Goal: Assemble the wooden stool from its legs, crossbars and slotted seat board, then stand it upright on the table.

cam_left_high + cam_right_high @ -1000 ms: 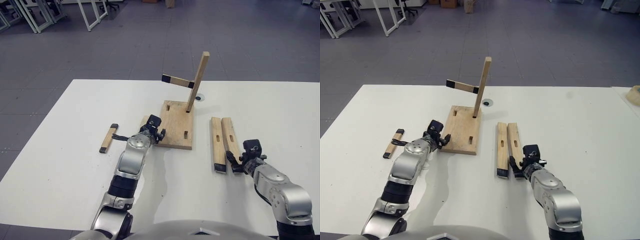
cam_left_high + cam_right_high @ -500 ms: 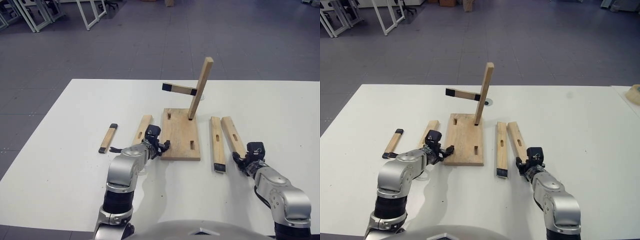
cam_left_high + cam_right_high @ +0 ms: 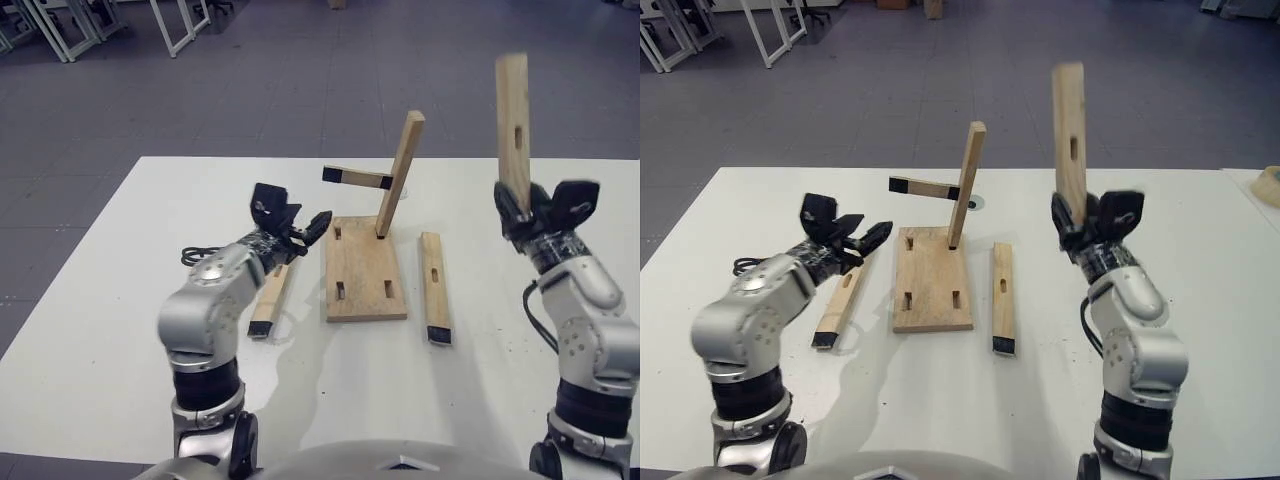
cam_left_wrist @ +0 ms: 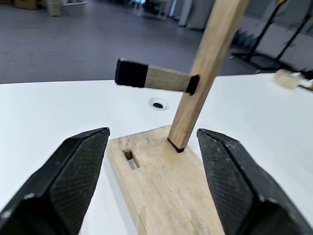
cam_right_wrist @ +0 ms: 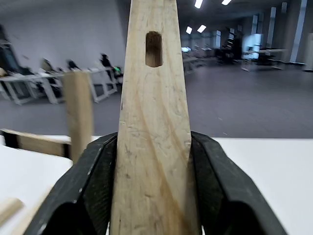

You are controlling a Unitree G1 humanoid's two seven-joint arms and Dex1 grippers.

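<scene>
Right hand [image 3: 520, 212] is raised high above the right side of the worktop [image 3: 110, 290] and is clamped on the lower end of the held leg [image 3: 513, 120]; this leg stands almost upright in the air, with its slot facing the camera. Left hand [image 3: 305, 228] hovers over the worktop just beside the far left corner of the seat board [image 3: 365, 280]; its fingers [image 4: 73, 181] are apart and hold nothing. The seat board lies flat in the middle of the worktop; the standing leg [image 3: 400, 170] is set in its far right slot and leans a little to the right. One crossbar [image 3: 360, 179] sticks out from this leg toward the left. The right loose leg [image 3: 434, 285] lies flat just beside the board's right edge; the left loose leg [image 3: 270, 295] lies near the board's left edge, partly under the left arm.
</scene>
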